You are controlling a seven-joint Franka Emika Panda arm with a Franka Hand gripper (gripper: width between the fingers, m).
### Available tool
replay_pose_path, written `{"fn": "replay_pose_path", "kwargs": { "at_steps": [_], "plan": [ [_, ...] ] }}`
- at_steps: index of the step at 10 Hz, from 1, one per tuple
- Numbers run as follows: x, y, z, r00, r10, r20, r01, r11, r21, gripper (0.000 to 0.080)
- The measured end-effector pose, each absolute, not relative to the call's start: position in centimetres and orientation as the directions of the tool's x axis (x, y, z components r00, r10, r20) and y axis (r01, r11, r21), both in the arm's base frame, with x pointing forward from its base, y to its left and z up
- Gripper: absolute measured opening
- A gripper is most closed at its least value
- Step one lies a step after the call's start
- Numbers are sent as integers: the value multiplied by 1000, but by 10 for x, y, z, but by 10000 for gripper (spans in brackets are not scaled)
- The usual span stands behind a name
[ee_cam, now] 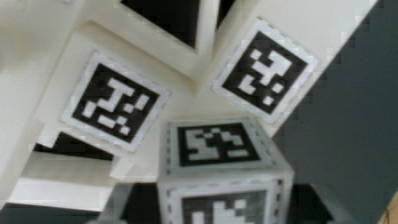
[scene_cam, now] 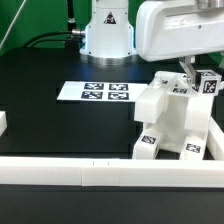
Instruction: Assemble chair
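The white chair assembly point(scene_cam: 172, 122) stands at the exterior view's right, against the front rail. It is built of chunky tagged blocks and slabs. My gripper point(scene_cam: 185, 72) reaches down onto its top, with its fingers close together on a small tagged white block point(scene_cam: 181, 90). The block's tagged end point(scene_cam: 208, 83) shows near the exterior view's right edge. In the wrist view the held block point(ee_cam: 222, 150) fills the lower middle and shows tags on two faces. Tagged chair slabs point(ee_cam: 111, 100) stand close behind it. My fingertips show there on either side of the block.
The marker board point(scene_cam: 95, 92) lies flat on the black table to the exterior view's left of the chair. A long white rail point(scene_cam: 70, 170) runs along the front edge. A short white piece point(scene_cam: 3, 123) sits at the far left. The robot base point(scene_cam: 107, 35) stands at the back.
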State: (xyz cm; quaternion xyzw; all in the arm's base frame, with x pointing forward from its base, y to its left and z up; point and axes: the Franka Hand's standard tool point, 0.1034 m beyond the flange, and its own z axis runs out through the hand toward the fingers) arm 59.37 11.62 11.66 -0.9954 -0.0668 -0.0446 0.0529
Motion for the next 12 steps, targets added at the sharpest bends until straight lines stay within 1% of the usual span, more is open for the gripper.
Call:
{"fn": "replay_pose_path", "kwargs": {
  "at_steps": [3, 5, 8, 12],
  "plan": [
    [594, 116, 117, 992, -106, 70, -98, -988, -121, 284],
    [594, 116, 116, 957, -287, 50, -278, -951, -132, 284],
    [595, 117, 116, 840, -543, 17, -535, -832, -146, 284],
    [595, 117, 116, 657, -754, -22, -748, -648, -145, 284]
  ]
}}
